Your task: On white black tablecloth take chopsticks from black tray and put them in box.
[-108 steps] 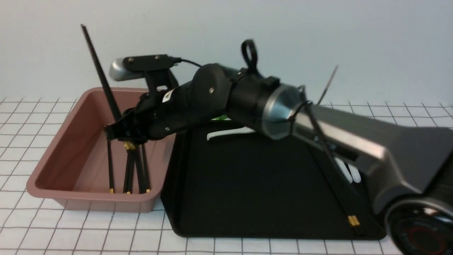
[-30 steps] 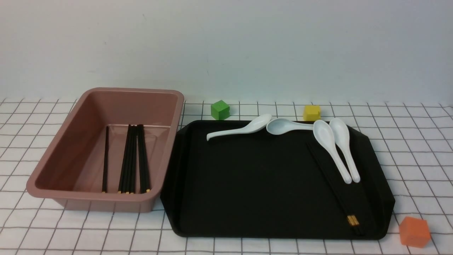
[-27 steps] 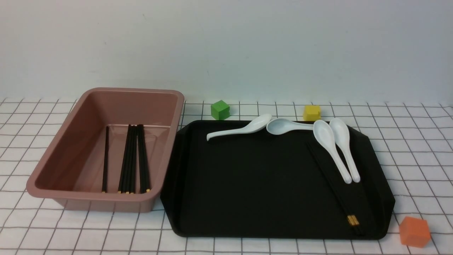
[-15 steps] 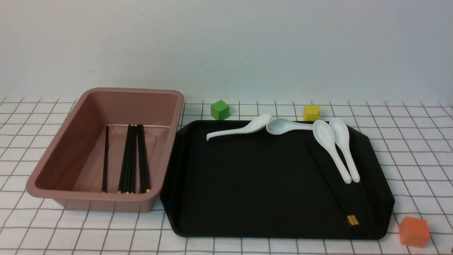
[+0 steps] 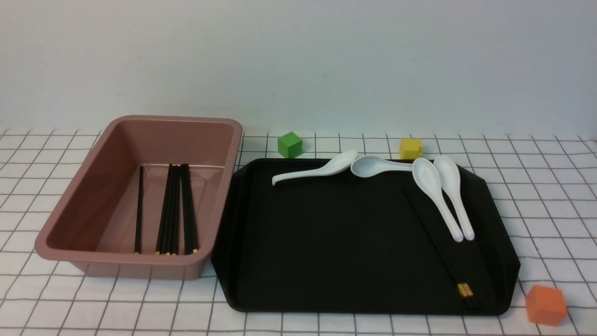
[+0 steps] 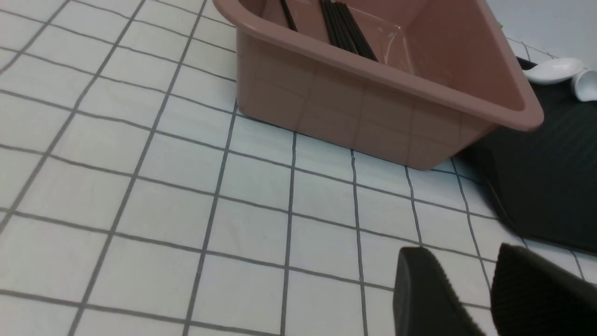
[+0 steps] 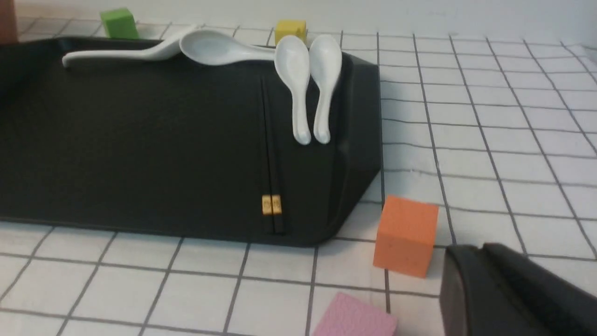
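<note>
Lying gold-ends-near along tray (image 5: pixel 326 261), two chopsticks (image 5: pixel 438 242), left gripper (image 6: pixel 471 289) parted, right gripper shut

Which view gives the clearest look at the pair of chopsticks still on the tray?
The right wrist view: the chopsticks on the tray lie close to the lens, their gold bands sharp, beside the spoons. The front view shows them whole but faint against the black tray. The left wrist view misses them, catching only those in the box.

White tablecloth (image 5: pixel 93 308) gridded with thin black lines; dusty-pink box (image 5: pixel 84 205); black tray (image 5: pixel 326 242); black, gold-banded chopsticks (image 5: pixel 443 252); white spoons (image 5: pixel 438 196); green (image 5: pixel 289 144), yellow (image 5: pixel 411 148), orange (image 5: pixel 545 305) cubes.
</note>
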`<state>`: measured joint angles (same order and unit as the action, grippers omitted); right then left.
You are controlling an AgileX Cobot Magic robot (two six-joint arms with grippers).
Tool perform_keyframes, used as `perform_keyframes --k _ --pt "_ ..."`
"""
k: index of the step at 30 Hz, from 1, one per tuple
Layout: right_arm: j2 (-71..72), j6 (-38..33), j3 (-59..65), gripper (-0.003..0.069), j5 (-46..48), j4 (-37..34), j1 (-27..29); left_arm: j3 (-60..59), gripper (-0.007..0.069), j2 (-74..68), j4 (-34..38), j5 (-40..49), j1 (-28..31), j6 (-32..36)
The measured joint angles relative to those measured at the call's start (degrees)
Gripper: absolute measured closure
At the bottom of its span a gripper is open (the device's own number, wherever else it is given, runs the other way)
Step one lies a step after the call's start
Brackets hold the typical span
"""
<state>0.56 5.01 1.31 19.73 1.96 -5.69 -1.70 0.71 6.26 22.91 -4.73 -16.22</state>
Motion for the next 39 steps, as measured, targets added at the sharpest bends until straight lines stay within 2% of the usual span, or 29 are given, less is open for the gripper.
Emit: perform_keyframes --k 39 --pt "0.0 0.1 -0.3 0.0561 1.1 -0.2 0.0 0.0 0.0386 0.0 0.0 0.0 0.0 0.0"
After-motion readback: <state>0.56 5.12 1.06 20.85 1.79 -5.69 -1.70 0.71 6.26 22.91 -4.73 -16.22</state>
